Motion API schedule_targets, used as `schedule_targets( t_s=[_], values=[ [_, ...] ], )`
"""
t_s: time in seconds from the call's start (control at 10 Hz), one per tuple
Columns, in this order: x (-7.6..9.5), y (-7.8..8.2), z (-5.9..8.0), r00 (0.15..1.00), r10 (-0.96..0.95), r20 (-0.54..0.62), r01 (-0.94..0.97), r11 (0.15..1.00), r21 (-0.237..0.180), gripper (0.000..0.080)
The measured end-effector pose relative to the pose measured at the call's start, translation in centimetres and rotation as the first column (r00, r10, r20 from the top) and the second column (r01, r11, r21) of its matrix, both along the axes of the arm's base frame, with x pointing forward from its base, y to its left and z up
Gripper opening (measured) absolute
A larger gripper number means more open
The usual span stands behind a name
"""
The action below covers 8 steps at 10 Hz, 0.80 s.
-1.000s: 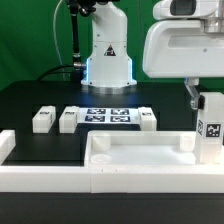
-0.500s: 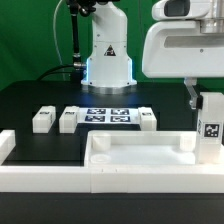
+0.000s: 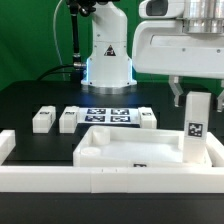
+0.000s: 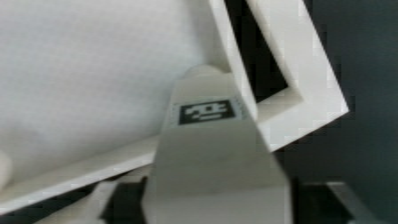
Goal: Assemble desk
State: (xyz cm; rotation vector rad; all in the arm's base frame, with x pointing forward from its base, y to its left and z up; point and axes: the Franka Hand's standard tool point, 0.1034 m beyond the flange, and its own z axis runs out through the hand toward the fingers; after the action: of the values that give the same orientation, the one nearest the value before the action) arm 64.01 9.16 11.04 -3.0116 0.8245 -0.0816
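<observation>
Desk assembly, mid-step. The gripper (image 3: 194, 94) hangs over the upright leg (image 3: 196, 128) and straddles its top. The two fingers (image 3: 177, 92) I can see stand against the leg's sides, so the claw reads as clamped, not apart. The far finger is just right of the leg, at the exterior view's edge. The upright leg carries a square tag facing the camera and stands at the end of the tabletop panel (image 3: 120, 150) toward the exterior view's right. Its foot looks to be inside the rim near that corner, though the joint itself is too small to make out. The tabletop panel lies flat, rim up, just behind the long border rail (image 3: 60, 181), with a small tag on its near wall. Behind it, on the black table (image 3: 30, 100), the marker board (image 3: 110, 116) lies flat. The outermost loose leg (image 3: 43, 119) and the second loose leg (image 3: 69, 118) lie side by side off its end toward the exterior view's left, and the third loose leg (image 3: 148, 118) lies off the other end. The robot base (image 3: 108, 55) stands behind the board. In the wrist view, the upright leg (image 4: 214, 160) fills the middle, tag toward the lens, with the tabletop panel (image 4: 89, 80) and its raised rim (image 4: 285, 95) beyond. The fingertips there are too dark to read.
</observation>
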Motion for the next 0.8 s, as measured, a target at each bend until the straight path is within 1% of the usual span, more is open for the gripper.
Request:
schedule_targets(
  t_s=[0.1, 0.2, 0.3, 0.4, 0.5, 0.7, 0.8],
  values=[
    [0.0, 0.0, 0.0, 1.000, 0.001, 0.000, -0.001, 1.000, 0.000, 0.0543],
    [0.0, 0.0, 0.0, 1.000, 0.002, 0.000, -0.002, 1.000, 0.000, 0.0616],
    [0.1, 0.5, 0.4, 0.999, 0.054, 0.005, -0.054, 0.999, -0.003, 0.0616],
    [0.0, 1.0, 1.2, 0.996, 0.091, 0.014, -0.091, 0.996, 0.001, 0.0643],
    [-0.6, 1.2, 1.8, 0.993, 0.119, 0.015, -0.119, 0.993, 0.003, 0.0648],
    [-2.6, 1.4, 2.8, 0.979, 0.201, 0.021, -0.201, 0.980, 0.004, 0.0649],
    [-2.9, 1.3, 2.8, 0.980, 0.196, 0.019, -0.196, 0.980, 0.006, 0.0649]
  ],
)
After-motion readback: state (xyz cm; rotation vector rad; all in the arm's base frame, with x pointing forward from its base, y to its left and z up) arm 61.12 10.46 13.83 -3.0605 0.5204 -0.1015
